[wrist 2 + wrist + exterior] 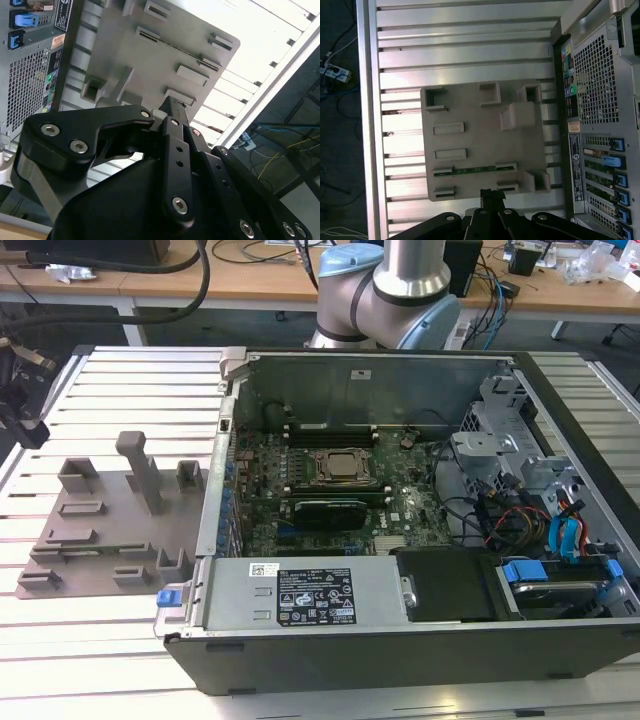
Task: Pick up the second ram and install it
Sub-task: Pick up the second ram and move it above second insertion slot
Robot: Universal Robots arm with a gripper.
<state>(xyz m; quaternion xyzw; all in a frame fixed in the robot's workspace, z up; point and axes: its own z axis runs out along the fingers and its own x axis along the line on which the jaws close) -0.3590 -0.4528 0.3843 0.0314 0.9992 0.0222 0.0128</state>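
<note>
1. The tool [492,193] hangs above the near edge of the grey tray [470,100]. Its jaws are drawn together with nothing between them.
2. The ram [472,170] shows as a thin green strip held between two end clips on the tray. It is well below the tool's tip, not touching it.
3. The tray lies on the slatted bench [460,45], just beside the open case [400,665]. The socket [345,468] sits mid-board inside.
4. Risk: lowered with the jaws closed like this, the tool would likely strike the ram's top edge instead of straddling it. That could chip the ram or shove the tray.
5. Risk: a grip taken off-centre could let the ram tilt. It might then bind in the clips or meet its slot askew, and a thin board flexes easily.
6. Risk: the case walls and loose cables [500,515] crowd the board, so a carried ram could snag on them.
7. Writing: there is a white label [320,602] on the power supply [235,605] and there are stickers [574,165] on the case's back. The print on all of them is too small to read.
</note>
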